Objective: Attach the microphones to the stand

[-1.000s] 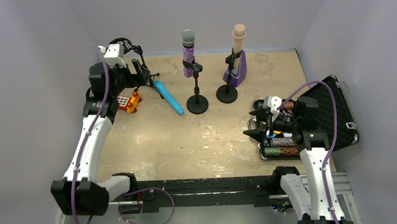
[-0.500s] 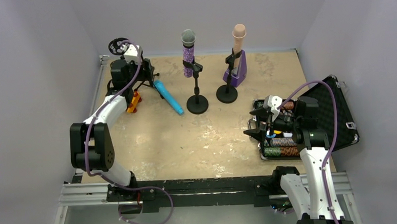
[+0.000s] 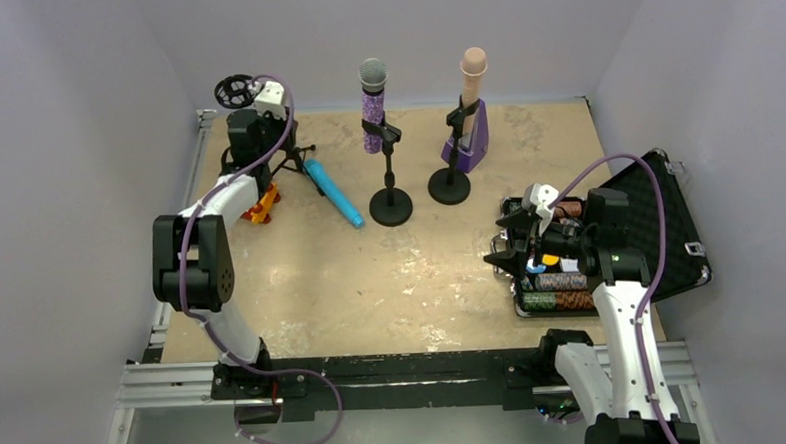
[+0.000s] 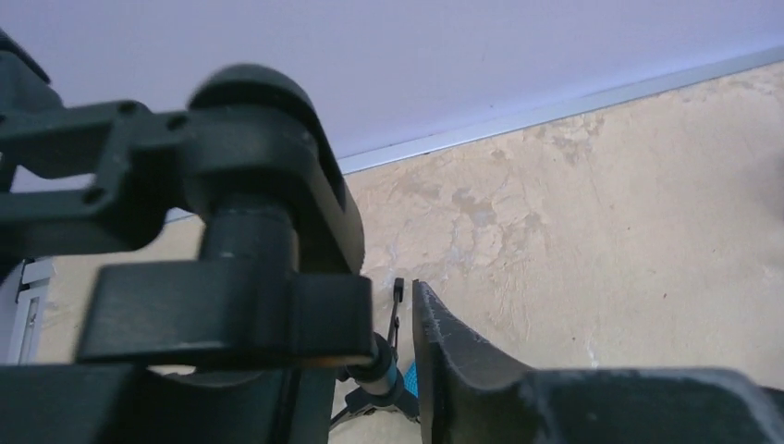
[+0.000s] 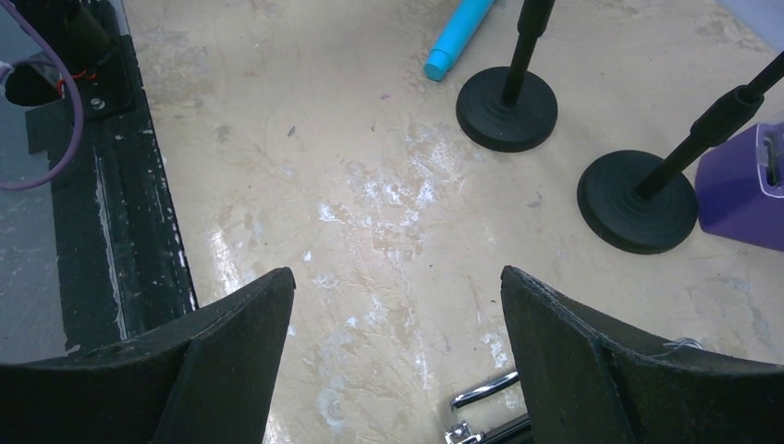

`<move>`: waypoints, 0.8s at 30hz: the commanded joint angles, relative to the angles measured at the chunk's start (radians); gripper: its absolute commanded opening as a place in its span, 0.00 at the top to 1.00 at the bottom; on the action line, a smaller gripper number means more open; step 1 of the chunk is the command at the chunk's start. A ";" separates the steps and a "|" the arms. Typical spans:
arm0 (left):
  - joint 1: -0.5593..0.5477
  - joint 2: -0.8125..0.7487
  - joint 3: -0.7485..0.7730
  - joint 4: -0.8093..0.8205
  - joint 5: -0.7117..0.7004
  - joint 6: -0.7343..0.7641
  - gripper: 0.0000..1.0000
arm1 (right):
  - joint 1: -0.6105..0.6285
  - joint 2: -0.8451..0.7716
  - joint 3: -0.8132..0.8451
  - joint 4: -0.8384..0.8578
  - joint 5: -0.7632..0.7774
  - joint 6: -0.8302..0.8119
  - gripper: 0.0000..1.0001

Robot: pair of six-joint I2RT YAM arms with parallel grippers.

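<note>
1. Looking down from the top camera, two microphones stand upright in clips. The glittery purple microphone point(image 3: 371, 95) is on the centre stand point(image 3: 390, 208), and the pale pink microphone point(image 3: 473, 78) is on the far stand point(image 3: 450, 188), beside the purple metronome point(image 3: 469, 151). The sky-blue microphone point(image 3: 333, 193) lies flat on the table point(image 3: 372, 283), just beside the small tripod stand point(image 3: 294, 158) at the far left. The left gripper point(image 3: 252, 116) is at that tripod's top. The right gripper point(image 3: 515, 245) hovers over the open case point(image 3: 669, 220).
2. In the left wrist view, the tripod's black head point(image 4: 250, 231) fills the space between jaws that stand partly closed. One finger point(image 4: 462, 370) sits just beside it with a sliver of gap and the other is hidden, so I cannot tell whether the head is clamped.
3. In the right wrist view, the jaws are spread wide with nothing between them, and the blue microphone's end shows across the table.
4. The step in hand looks like readying the tripod for the last microphone. Next, the tripod needs steadying. Then the blue microphone must be lifted by its barrel and pressed squarely into the clip, since the light tripod could tip.
</note>
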 commanded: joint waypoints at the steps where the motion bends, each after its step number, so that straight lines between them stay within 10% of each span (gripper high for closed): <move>1: 0.006 0.001 0.062 0.069 0.008 0.047 0.72 | -0.010 0.003 0.027 -0.006 -0.037 -0.013 0.15; 4: 0.006 -0.036 0.051 0.050 0.033 0.062 1.00 | -0.012 0.002 0.028 -0.008 -0.037 -0.016 0.14; 24: -0.052 -0.750 -0.207 -0.432 0.163 -0.018 1.00 | -0.012 -0.045 0.007 0.007 -0.075 -0.015 0.14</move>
